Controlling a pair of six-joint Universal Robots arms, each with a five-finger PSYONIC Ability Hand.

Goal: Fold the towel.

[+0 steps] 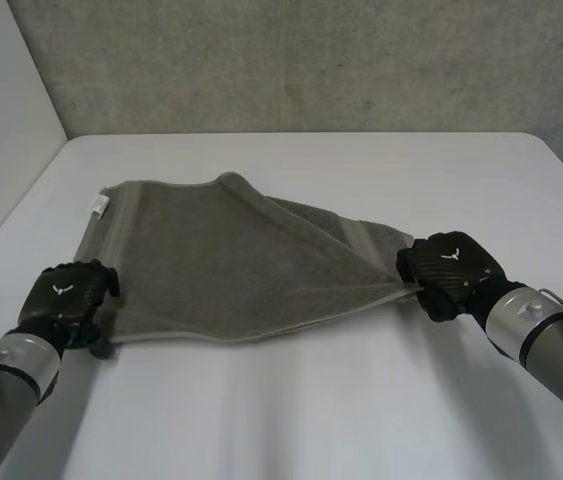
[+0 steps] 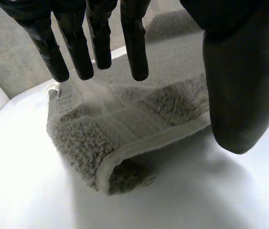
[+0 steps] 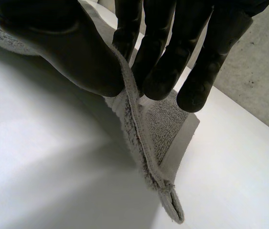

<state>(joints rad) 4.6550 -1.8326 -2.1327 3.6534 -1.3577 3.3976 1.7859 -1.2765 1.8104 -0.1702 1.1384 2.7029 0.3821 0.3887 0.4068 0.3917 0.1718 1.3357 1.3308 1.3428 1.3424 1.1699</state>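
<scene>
The black left hand (image 1: pixel 66 300), lower left in the head view, sits at the near-left corner of a grey terry towel (image 1: pixel 231 260) lying mid-frame on the white bench (image 1: pixel 311 420). The right hand (image 1: pixel 451 272), at right, holds the opposite corner.

Left wrist view: straight fingers (image 2: pixel 77 47) hang spread above the corner.

Right wrist view: the thumb (image 3: pixel 72 57) pinches the towel's edge against the fingers.

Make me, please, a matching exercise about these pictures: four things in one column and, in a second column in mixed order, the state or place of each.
Things:
1. left hand
2. right hand
3. towel
4. label

States or places:
A. pinches the towel's edge
B. white, at the towel's far corner
C. fingers straight, above the towel's near corner
D. grey, lying between the two hands

Pairs: 1-C, 2-A, 3-D, 4-B
</scene>
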